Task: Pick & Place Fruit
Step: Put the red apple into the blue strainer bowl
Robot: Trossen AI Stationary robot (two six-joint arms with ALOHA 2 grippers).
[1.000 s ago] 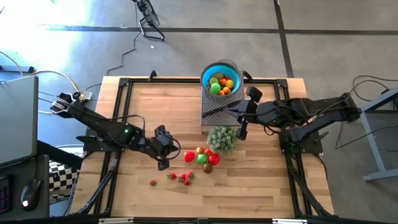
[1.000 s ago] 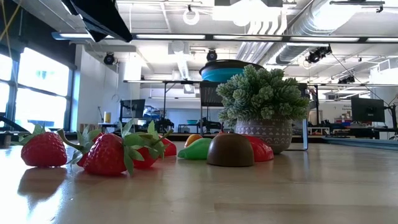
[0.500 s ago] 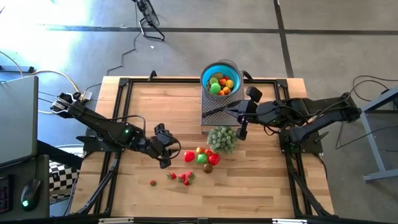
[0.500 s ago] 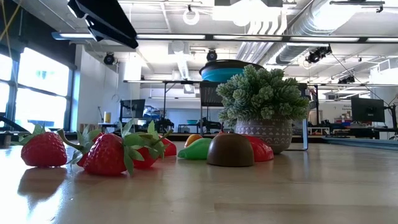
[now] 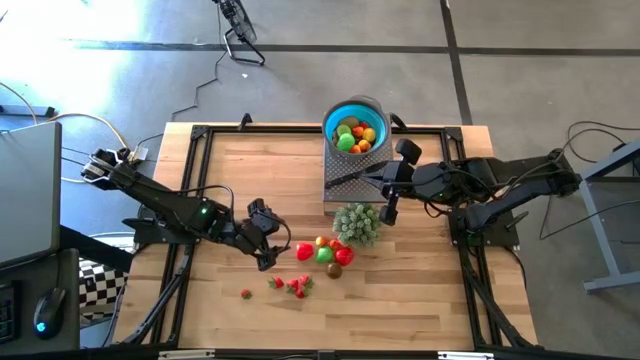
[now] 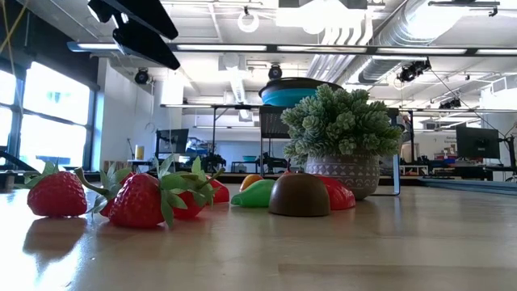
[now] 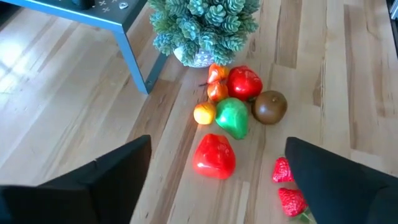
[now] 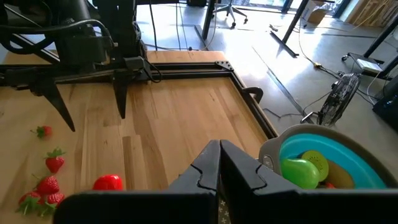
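Left gripper (image 5: 271, 248) hovers open beside the fruit (image 5: 324, 251) on the table (image 5: 240, 180).

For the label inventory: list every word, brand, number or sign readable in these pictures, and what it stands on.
None can be read.
Blue stand: small pale marks near its edge in the left wrist view, too blurred to read.
Fruit, bowl and plant: no text shows.
Screens in the room behind: too small to read.

A wooden desk (image 5: 250, 170) with a black frame stands on a grey floor (image 5: 520, 60). On it, a small potted plant (image 5: 356, 222) with pale green bushy leaves stands just beside a blue stand (image 5: 343, 180), and a blue bowl (image 5: 356, 112) sits at the far end of this stand. A laptop (image 5: 25, 190) and a computer mouse (image 5: 42, 324) lie on another surface to the left.
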